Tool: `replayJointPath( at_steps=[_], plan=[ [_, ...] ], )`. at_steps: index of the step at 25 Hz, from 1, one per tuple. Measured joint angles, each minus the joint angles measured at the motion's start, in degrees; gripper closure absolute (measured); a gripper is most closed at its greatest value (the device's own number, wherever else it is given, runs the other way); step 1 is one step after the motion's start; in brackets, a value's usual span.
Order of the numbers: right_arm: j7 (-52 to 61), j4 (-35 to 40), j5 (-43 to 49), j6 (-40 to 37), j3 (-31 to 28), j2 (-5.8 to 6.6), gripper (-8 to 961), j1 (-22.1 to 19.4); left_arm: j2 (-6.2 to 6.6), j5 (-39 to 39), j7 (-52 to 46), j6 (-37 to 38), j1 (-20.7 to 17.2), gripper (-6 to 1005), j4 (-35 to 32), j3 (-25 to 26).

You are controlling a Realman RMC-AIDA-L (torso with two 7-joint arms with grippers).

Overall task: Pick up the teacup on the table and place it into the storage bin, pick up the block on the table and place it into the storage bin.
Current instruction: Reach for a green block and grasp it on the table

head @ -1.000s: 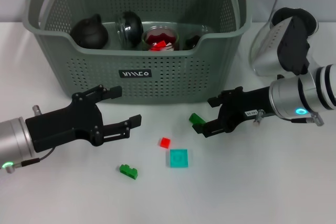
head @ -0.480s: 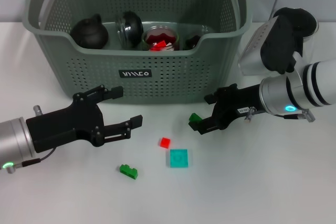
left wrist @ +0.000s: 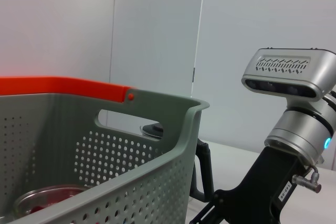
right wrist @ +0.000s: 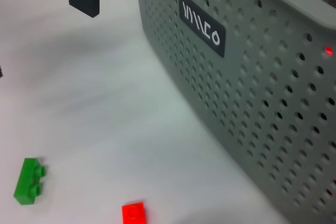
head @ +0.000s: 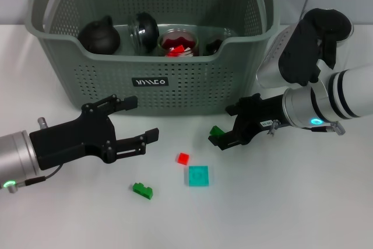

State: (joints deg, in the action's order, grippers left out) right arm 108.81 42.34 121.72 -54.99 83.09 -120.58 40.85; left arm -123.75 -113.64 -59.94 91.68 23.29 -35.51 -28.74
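The right gripper (head: 224, 135) is open at a green block (head: 216, 131) near the storage bin (head: 151, 56). The left gripper (head: 135, 122) is held open, left of it.

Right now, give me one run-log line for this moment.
right gripper: open at dark green block, beside storage bin | left gripper: open, idle | on table: red block, teal block, green block

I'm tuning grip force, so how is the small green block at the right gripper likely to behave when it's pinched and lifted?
The green block looks like hard moulded plastic, so probably stiff, not floppy. It is tiny beside the right gripper, so likely very light. Its smooth faces and small size suggest it might slip or twist if pinched off-centre. Being boxy, it should not roll.
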Motion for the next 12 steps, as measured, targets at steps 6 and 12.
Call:
replayJointPath(
  at_steps=[6, 12],
  plan=[
    [0.7, -0.9, 0.0, 0.7, 0.7, -0.08, 90, 0.4, -0.05, 0.0, 0.0, 0.0, 0.0, 160, 0.1, 0.0],
    [1.6, -4.0, 0.1, 2.5, 2.4, -0.09, 155, 2.1, -0.02, 0.0, 0.0, 0.0, 0.0, 160, 0.1, 0.0]
  ],
)
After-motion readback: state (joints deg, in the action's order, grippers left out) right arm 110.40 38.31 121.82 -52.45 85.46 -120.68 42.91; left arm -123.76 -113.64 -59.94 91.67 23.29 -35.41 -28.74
